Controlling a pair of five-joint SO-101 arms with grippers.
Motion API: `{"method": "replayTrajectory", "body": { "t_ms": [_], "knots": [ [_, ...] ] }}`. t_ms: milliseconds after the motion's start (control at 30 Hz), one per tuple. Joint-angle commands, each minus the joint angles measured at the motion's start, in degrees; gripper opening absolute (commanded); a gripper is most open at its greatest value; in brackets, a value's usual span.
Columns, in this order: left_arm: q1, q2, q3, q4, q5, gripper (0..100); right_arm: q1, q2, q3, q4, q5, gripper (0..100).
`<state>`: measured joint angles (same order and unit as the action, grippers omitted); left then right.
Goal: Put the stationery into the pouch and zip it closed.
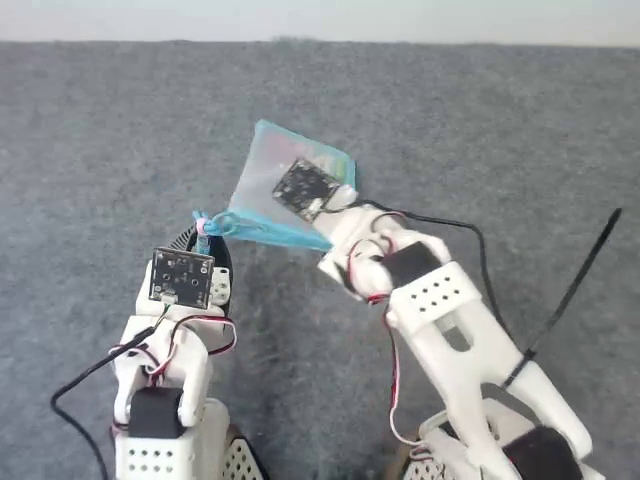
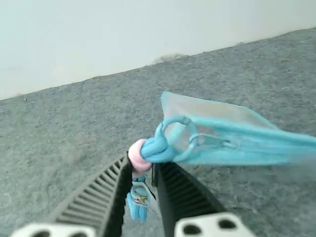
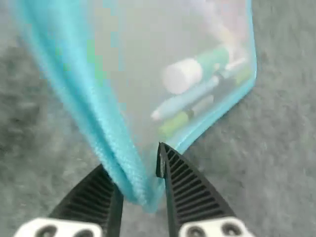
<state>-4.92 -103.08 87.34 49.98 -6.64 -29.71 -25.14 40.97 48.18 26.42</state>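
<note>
Zipping is in hand: the filled pouch (image 1: 265, 175) is pinched by the right claw (image 3: 134, 162), its pull (image 2: 150, 149) at 8 o'clock by the left claw (image 2: 142, 165). Opposed tension is needed next.

The pouch (image 1: 268, 180) is see-through with light blue edges, and it is tilted up off the table. Its blue zip pull (image 2: 159, 149) has a pink bead (image 2: 135, 151). Pens (image 3: 190, 96) lie inside one corner.
</note>
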Motion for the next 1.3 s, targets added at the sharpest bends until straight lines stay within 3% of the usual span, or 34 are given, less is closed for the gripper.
{"method": "replayTrajectory", "body": {
  "t_ms": [0,533,900,1100,1267],
  "knots": [
    [-1.2,-1.0,-2.3,-1.7,0.1,1,6.0,-0.2,1.6,-0.1,2.0,0.5],
    [-0.9,-0.9,-1.2,-2.4,0.1,1,22.5,0.2,3.3,0.4,8.6,0.5],
    [8.6,-1.0,4.4,-3.7,0.0,1,17.8,-0.3,3.6,9.6,5.5,0.6],
    [8.8,-1.0,4.5,-3.6,1.3,13,17.7,-0.3,3.9,10.7,3.8,0.6],
    [8.6,-1.0,4.5,-3.6,3.5,13,14.9,-0.3,3.8,13.2,3.9,0.6]
  ]
}}
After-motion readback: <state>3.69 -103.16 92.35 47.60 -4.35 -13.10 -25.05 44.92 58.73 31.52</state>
